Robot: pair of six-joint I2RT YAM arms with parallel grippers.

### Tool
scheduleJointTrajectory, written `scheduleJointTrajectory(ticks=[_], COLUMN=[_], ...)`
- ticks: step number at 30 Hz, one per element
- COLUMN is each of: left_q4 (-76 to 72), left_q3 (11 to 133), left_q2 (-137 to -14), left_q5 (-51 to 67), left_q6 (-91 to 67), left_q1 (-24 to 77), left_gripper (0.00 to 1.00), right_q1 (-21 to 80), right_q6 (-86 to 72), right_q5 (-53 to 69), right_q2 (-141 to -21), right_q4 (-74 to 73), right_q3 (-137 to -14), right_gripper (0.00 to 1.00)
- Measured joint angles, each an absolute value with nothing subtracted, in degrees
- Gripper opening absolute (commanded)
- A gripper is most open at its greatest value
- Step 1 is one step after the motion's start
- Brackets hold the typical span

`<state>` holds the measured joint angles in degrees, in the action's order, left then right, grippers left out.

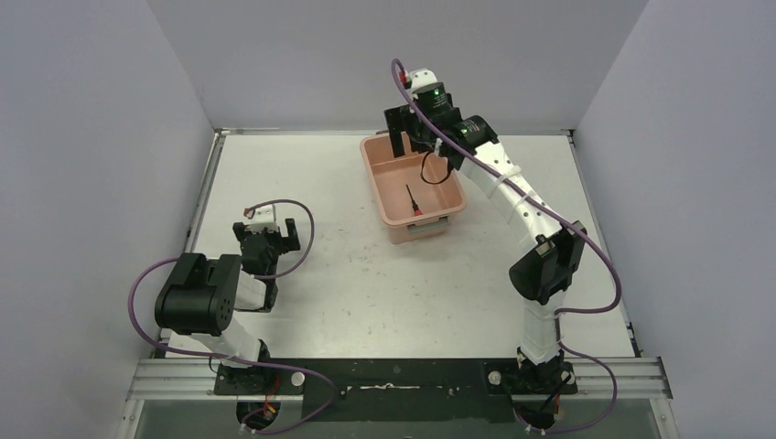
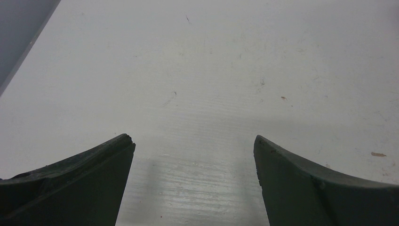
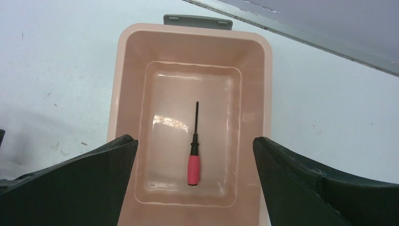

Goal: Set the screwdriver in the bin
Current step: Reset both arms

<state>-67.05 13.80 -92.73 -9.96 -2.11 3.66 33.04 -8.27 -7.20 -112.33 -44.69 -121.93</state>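
The salmon-pink bin (image 1: 377,176) stands at the far middle of the table. The screwdriver (image 1: 412,199), with a red handle and a thin black shaft, lies flat on the bin's floor. My right gripper (image 1: 412,144) hovers above the bin's far end, open and empty. In the right wrist view the screwdriver (image 3: 194,157) lies between and below the wide-apart fingers of the right gripper (image 3: 194,139), inside the bin (image 3: 129,84), with nothing touching it. My left gripper (image 1: 268,234) is open and empty low over the table at the left; in the left wrist view the gripper (image 2: 194,137) shows only bare table.
The bin has grey handles at its short ends (image 3: 197,21) (image 1: 423,230). Grey walls enclose the white table (image 1: 366,293) on three sides. Purple cables loop from both arms. The right arm's elbow (image 1: 546,261) stands right of the bin.
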Motion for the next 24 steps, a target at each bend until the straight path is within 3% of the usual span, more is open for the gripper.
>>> scheduleJointTrajectory(ticks=[9,24], left_q4=[-67.02,-67.05], left_q3=[13.8,13.8], left_q2=[-92.73,-92.73], left_q5=[-9.96,-9.98], left_q6=[-2.11,-2.11], left_q1=[3.66,3.66], left_gripper=[0.97,0.97], right_q1=[29.43,11.84], right_q6=[-6.13,-5.1], right_q5=[-4.6,2.57], right_q2=[-108.68,-101.14], right_q4=[-43.59,-39.79], right_q3=[-121.03,-114.61], right_gripper=[1.0,1.0])
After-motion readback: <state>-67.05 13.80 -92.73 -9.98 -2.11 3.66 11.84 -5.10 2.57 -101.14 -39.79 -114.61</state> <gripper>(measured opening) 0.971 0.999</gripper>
